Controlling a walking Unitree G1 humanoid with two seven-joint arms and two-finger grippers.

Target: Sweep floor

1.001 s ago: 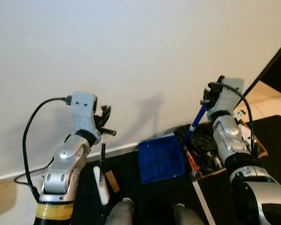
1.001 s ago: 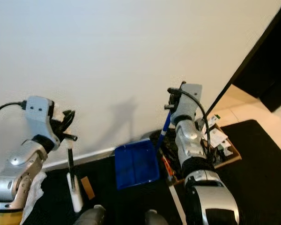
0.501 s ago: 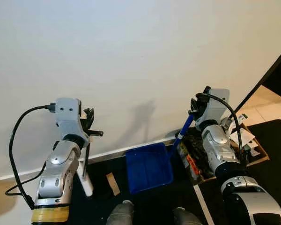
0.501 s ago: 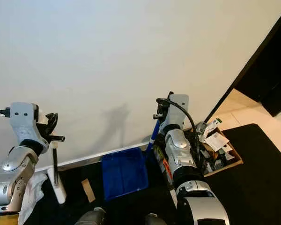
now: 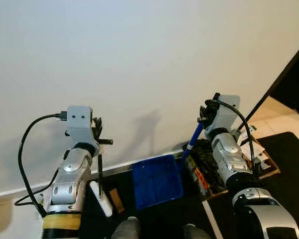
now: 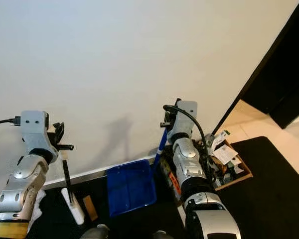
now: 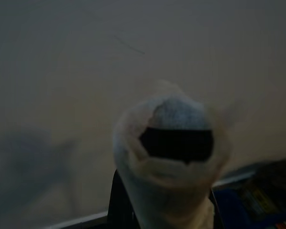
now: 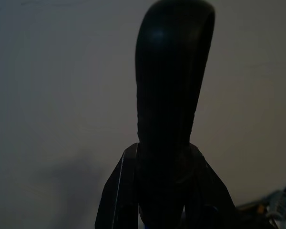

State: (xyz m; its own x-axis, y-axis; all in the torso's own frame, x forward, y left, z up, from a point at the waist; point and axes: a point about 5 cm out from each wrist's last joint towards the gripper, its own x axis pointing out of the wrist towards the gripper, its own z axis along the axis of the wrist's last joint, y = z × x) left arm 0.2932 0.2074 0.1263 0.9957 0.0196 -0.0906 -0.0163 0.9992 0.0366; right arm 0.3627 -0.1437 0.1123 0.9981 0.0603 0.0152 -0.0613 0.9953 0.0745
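Gripping both tools: left gripper (image 5: 98, 141) clamped on the broom handle (image 5: 99, 167), right gripper (image 5: 203, 115) on the blue dustpan handle (image 5: 192, 140). Dustpan (image 5: 156, 181) about as near the baseboard as a second ago (camera shifted). Positioning, seemingly; sweeping not begun.

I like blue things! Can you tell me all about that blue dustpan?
The dustpan is a bright blue plastic tray, roughly square with low raised edges. It sits tilted on the dark floor close to the white wall. A long blue handle slants up from its back corner to the right hand, which grips the top.
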